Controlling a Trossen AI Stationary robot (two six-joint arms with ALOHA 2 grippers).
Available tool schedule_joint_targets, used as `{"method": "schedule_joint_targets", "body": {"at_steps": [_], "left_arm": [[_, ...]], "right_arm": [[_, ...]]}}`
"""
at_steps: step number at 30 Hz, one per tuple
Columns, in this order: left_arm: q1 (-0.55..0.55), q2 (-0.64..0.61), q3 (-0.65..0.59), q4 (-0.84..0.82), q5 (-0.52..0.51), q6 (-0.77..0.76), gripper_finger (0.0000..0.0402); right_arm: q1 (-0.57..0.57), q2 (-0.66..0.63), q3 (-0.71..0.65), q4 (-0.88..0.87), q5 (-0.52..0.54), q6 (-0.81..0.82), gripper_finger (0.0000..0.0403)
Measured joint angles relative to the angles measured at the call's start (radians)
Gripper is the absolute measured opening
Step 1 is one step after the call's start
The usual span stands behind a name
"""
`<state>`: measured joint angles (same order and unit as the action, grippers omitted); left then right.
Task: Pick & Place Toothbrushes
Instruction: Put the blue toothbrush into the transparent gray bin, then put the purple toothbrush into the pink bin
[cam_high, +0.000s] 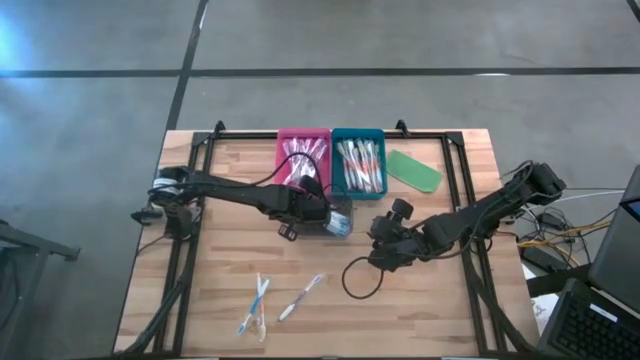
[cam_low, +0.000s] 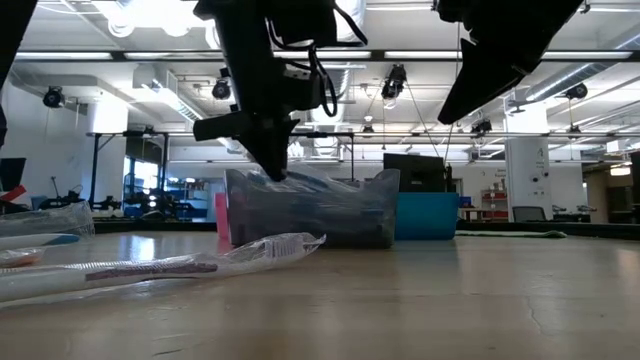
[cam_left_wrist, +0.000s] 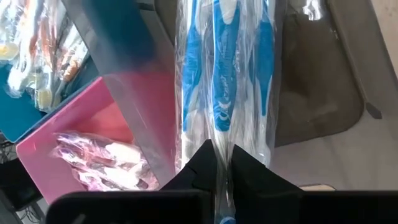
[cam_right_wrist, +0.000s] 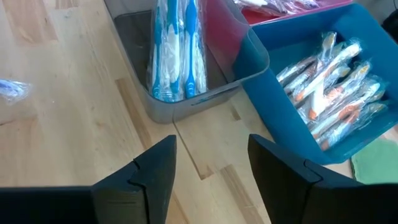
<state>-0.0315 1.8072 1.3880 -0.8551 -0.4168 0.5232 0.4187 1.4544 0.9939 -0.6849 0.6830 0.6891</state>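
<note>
The left gripper (cam_left_wrist: 222, 171) pinches a wrapped blue toothbrush (cam_left_wrist: 222, 74) over the grey tray (cam_right_wrist: 186, 102), the right gripper (cam_right_wrist: 211, 165) spread beside it

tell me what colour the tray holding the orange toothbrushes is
Teal blue tray, clearest in the right wrist view.

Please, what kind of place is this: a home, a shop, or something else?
Probably a robotics lab or workshop hall. The low view shows a large open room with ceiling light strips and monitors behind. A wooden table stands on concrete floor marked with dark lines.
</note>
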Motion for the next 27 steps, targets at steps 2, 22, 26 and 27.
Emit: {"method": "schedule_joint_targets", "body": {"at_steps": [2,22,26,27], "left_arm": [[0.0,0.0,0.0,0.014,0.0,0.0,0.0023],[-0.006,-0.007,0.0,0.008,-0.013,0.07,0.0165],[-0.018,-0.025,0.006,-0.026,-0.035,0.058,0.0171],[-0.022,-0.035,0.007,-0.029,-0.036,0.055,0.0171]], "right_arm": [[0.0,0.0,-0.001,0.0,0.0,0.0,0.0196],[0.0,0.0,-0.006,0.004,-0.002,0.0,0.0148],[0.0,0.0,-0.009,0.006,-0.002,0.0,0.014],[0.0,0.0,-0.009,0.006,-0.002,0.0,0.0138]]}}
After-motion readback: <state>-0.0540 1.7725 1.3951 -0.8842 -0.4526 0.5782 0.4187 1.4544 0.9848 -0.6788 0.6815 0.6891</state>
